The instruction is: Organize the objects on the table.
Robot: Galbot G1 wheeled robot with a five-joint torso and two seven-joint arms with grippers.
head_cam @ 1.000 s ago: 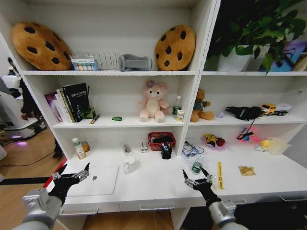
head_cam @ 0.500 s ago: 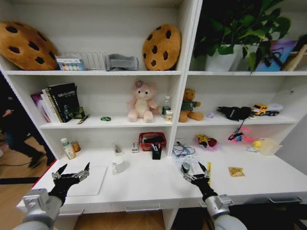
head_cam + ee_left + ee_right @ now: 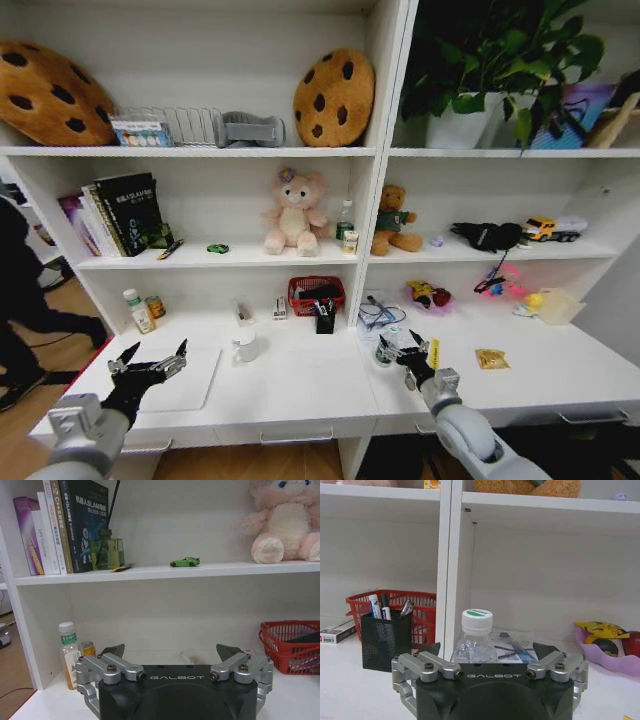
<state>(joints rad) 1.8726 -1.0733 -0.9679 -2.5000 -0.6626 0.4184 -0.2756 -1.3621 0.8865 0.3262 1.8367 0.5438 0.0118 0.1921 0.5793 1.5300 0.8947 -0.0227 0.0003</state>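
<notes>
The slim silver laptop lies closed at the left end of the white table. My left gripper hovers open over the laptop's near left corner. My right gripper is open above the table's middle right. A small clear bottle with a green-and-white cap stands just beyond and between its fingertips. The green toy car sits on the shelf above, with a dark pen near it. More pens stand in a black mesh holder.
A red basket, a white cup and two small bottles stand at the back of the table. A yellow strip and a snack packet lie to the right. Books and plush bears fill the shelf.
The head camera has shifted, so the whole scene slid. My right gripper has reached farther over the table, up to the small bottle. The left gripper has held still.
</notes>
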